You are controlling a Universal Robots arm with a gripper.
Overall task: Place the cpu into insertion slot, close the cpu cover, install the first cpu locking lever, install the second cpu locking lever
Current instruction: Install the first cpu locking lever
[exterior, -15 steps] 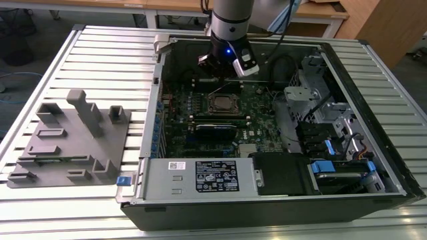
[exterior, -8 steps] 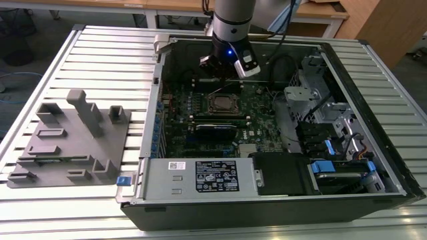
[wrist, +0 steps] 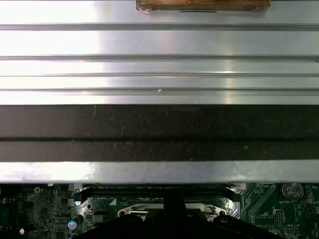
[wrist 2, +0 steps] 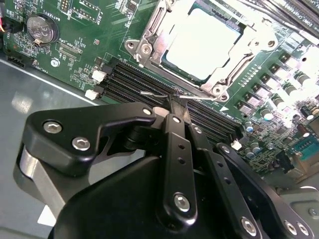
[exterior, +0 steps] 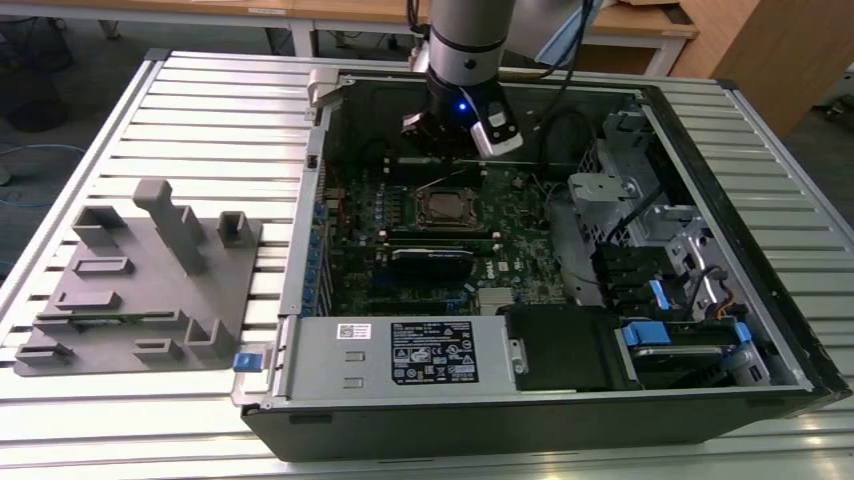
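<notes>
Judging by the cpu [wrist 2: 202, 42] under its closed cover [wrist 2: 154, 25], you're on a lever [wrist 2: 154, 94], end effector [wrist 2: 175, 103] pinched narrow beside it; catch it squarely.

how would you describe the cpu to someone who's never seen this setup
In the exterior view, find the open computer case lying on the slatted table and the green motherboard inside it. Near the board's middle sits the cpu, a flat square with a dull silver-grey face, framed by the silvery cpu cover, unlike the long narrow black slots beside it.
</notes>
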